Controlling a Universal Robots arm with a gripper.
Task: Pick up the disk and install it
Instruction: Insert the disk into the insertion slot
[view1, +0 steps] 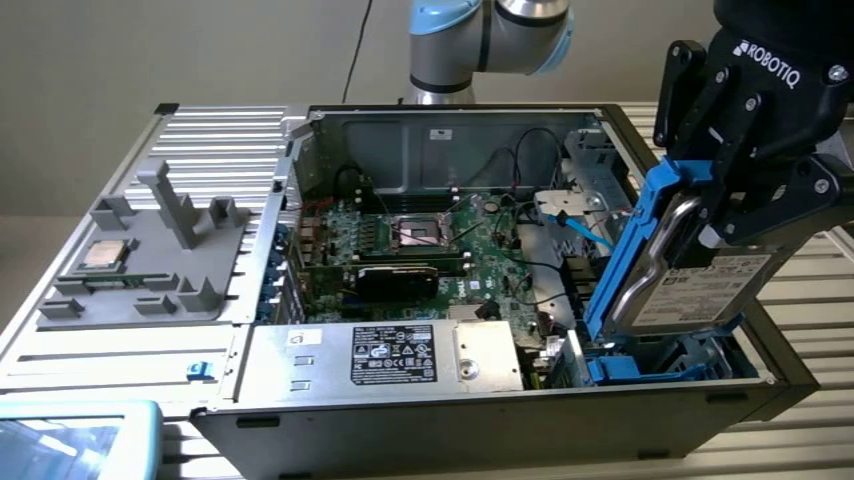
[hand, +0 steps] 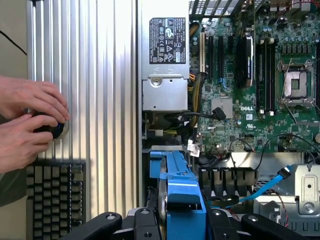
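Note:
My black gripper (view1: 731, 222) is shut on the disk (view1: 697, 292), a silver-grey hard drive with a white label clipped in a bright blue carrier frame (view1: 627, 250). The disk hangs tilted on edge over the open computer case (view1: 441, 420), at the corner nearest the camera on the exterior view's right. Its lower end sits just above the blue drive bay (view1: 654, 368). In the wrist view the blue carrier (hand: 180, 185) stands edge-on between the black fingers (hand: 107, 222), with the gripper (hand: 177, 222) closed around it.
The silver power supply box with a black label (view1: 400, 355) lies beside the bay. Behind it are the green motherboard (view1: 427, 240) and a blue cable (view1: 581, 225). A grey fixture (view1: 160, 250) holds a CPU chip (view1: 104, 255). A person's hands (hand: 30, 125) rest above a keyboard (hand: 55, 200).

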